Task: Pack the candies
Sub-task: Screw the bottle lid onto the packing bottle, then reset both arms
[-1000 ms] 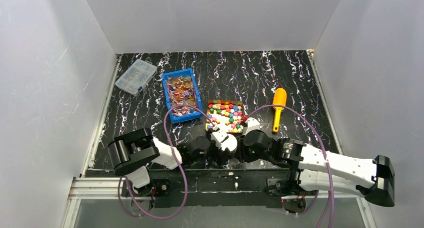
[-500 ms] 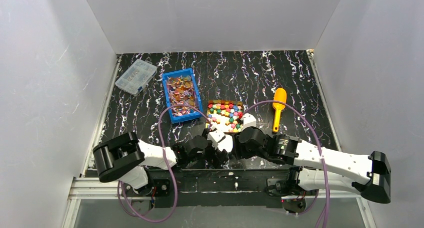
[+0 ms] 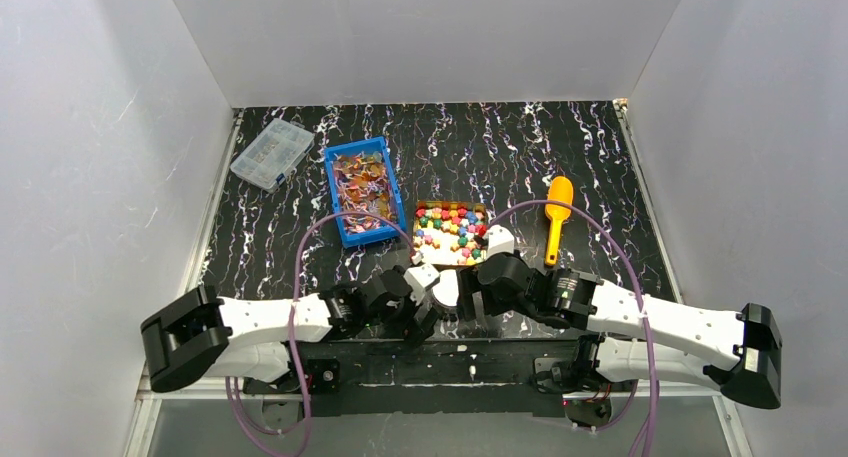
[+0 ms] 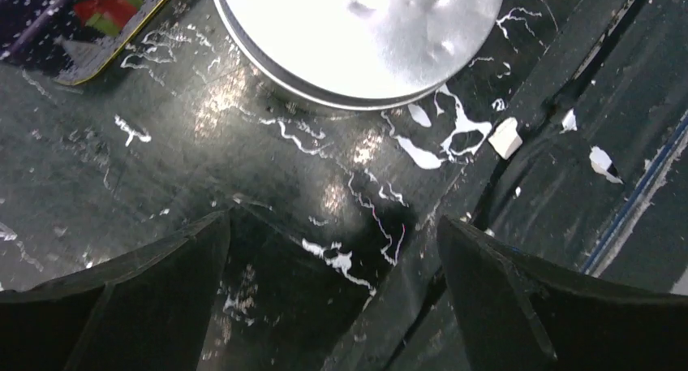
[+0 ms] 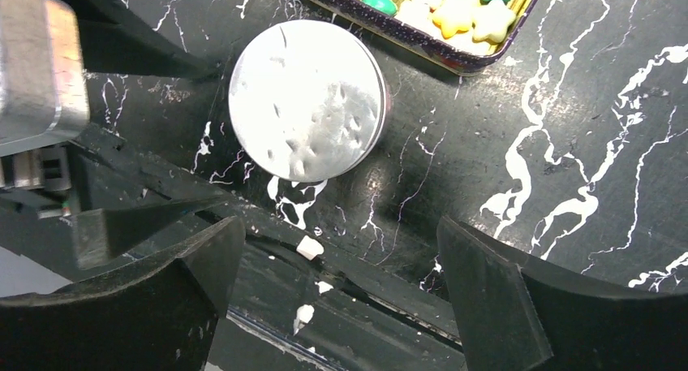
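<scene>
I see a black table (image 3: pixel 560 147) with white wiggly lines on it. Far on the left sits a clear box (image 3: pixel 272 153) with little parts inside. Just right of it is a blue bin (image 3: pixel 332 192) full of shiny wrapped candies (image 3: pixel 362 180), orange and purple. Nearer and more to the right is a flat tray (image 5: pixel 381 27) full of bright candies (image 3: pixel 452 230) in pink, green, blue, yellow and red. Some of them look like little stars. An orange scoop (image 3: pixel 556 217) lies just right of the tray, not touching it, with its wide end on the far side.

A round jar with its lid (image 3: pixel 447 290) on stands on the table, just on the near side of the tray. The lid is silvery white with small dents on top. No candies are on it.

Two arms reach in low along the near edge, one from the left and one from the right, and they meet by the jar. The left gripper (image 4: pixel 333 221) has its two dark fingers spread wide, with only bare table between them. The jar is just past its fingers and they do not touch it. The right gripper (image 5: pixel 341 223) is spread wide too and holds nothing. It hangs over the spot beside the jar. A few white crumbs (image 5: pixel 309 247) lie on the near edge
</scene>
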